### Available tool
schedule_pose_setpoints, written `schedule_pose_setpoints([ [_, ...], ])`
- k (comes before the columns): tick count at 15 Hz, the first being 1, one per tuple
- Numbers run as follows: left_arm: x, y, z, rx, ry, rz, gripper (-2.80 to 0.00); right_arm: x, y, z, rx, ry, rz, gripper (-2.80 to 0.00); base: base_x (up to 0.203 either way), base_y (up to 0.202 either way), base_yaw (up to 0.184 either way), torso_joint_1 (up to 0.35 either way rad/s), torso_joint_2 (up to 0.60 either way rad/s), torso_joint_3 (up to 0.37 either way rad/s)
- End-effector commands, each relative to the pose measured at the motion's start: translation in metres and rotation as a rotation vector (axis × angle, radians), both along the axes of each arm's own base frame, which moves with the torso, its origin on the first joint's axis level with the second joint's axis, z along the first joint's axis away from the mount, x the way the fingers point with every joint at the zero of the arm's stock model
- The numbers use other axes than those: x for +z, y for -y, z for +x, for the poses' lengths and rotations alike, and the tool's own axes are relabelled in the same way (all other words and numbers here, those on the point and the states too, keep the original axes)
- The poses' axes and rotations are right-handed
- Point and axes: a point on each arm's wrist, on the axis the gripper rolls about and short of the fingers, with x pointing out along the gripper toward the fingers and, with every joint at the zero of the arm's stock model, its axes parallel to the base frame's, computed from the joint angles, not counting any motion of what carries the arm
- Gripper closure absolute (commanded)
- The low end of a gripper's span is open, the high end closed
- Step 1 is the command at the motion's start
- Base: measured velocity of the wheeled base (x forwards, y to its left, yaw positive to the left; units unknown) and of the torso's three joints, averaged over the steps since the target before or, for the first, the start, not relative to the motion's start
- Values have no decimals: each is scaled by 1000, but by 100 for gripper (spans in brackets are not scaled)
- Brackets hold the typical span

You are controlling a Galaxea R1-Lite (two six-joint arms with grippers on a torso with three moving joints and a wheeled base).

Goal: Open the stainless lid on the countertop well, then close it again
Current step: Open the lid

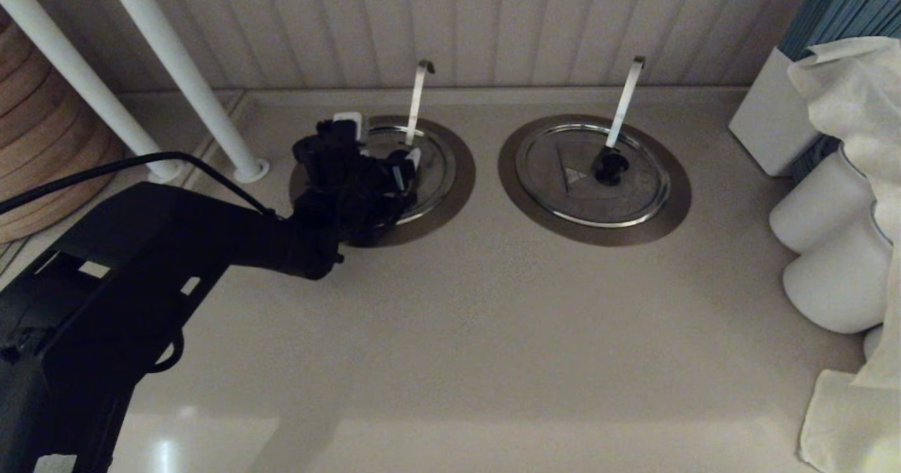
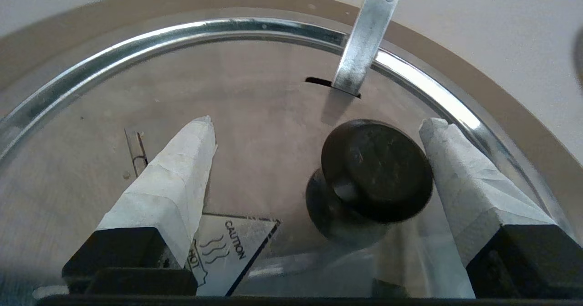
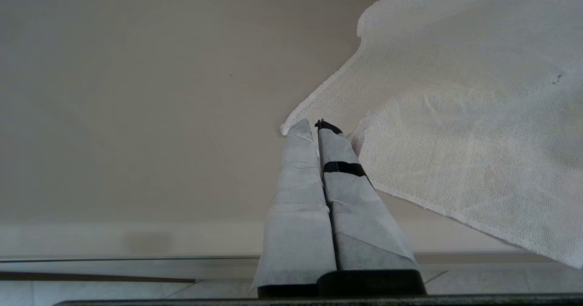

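The stainless lid (image 1: 434,165) lies flat on the left countertop well, inside its wide steel flange (image 1: 461,177). A slim hook-tipped handle (image 1: 417,98) rises through the lid's notch. My left gripper (image 1: 405,167) hovers low over the lid and stands open. In the left wrist view the black knob (image 2: 378,167) sits between the two taped fingers (image 2: 175,183), close beside one of them and far from the other. The gripper (image 2: 319,121) holds nothing. A triangular caution mark (image 2: 227,247) shows on the lid (image 2: 255,114). My right gripper (image 3: 313,126) is parked and shut, empty.
The twin lid (image 1: 563,177) with its slim hook-tipped handle (image 1: 625,100) covers the right well. Two white poles (image 1: 176,72) stand at the back left beside a wooden stack (image 1: 28,128). White canisters (image 1: 823,283) and a draped cloth (image 1: 859,107) fill the right edge.
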Motion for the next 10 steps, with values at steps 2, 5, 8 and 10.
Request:
schedule_pose_setpoints([
  [2,-19,12,9,10,4,8,-280,0,0,0,0,1,0,0,0,0,0,0,0,0],
  [5,-23,27,3,1,1,38,-280,0,0,0,0,1,0,0,0,0,0,2,2,8],
  [8,-35,33,7,47,62,111,-280,0,0,0,0,1,0,0,0,0,0,0,0,0],
  [10,-33,35,5,57,85,128,-280,0,0,0,0,1,0,0,0,0,0,0,0,0],
])
